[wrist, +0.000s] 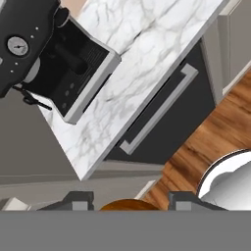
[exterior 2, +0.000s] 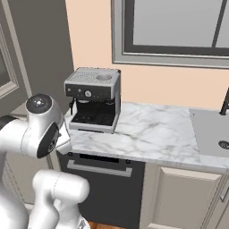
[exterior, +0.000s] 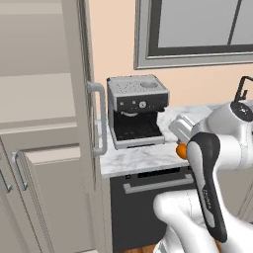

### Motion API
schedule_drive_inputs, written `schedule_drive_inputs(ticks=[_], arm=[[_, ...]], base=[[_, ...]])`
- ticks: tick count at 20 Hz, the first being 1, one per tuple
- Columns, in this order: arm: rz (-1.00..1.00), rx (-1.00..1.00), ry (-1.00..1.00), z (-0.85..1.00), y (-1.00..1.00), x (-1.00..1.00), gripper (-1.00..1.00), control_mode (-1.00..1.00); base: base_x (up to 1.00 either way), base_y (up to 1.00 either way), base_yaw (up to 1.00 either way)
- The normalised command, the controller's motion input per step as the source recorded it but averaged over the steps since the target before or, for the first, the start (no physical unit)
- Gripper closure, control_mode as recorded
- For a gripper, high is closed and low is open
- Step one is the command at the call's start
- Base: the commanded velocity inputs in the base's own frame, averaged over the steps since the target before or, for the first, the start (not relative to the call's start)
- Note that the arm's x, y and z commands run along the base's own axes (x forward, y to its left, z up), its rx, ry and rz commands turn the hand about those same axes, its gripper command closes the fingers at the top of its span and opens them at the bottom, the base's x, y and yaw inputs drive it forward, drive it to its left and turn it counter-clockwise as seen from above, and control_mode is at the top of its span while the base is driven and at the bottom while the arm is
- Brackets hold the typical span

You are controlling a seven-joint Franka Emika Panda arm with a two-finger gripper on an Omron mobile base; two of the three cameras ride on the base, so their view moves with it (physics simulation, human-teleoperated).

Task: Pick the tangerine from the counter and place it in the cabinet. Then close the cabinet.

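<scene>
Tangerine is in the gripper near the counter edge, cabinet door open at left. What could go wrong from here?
1. The tangerine sits low between the gripper's fingertips, with little of it seen; it may slip out over the wooden floor.
2. Swinging left to the cabinet, the arm could clip the open door's edge or its handle.
3. The coffee machine on the counter stands close to that path.
</scene>
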Motion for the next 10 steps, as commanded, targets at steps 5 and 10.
schedule_drive_inputs(ticks=[5,10], arm=[[0.0,0.0,-0.02,0.0,0.0,-0.06,1.0,1.0],[0.0,0.0,0.0,0.0,0.0,0.0,1.0,1.0]], base=[[-0.34,0.0,0.0],[-0.98,0.0,0.0]])
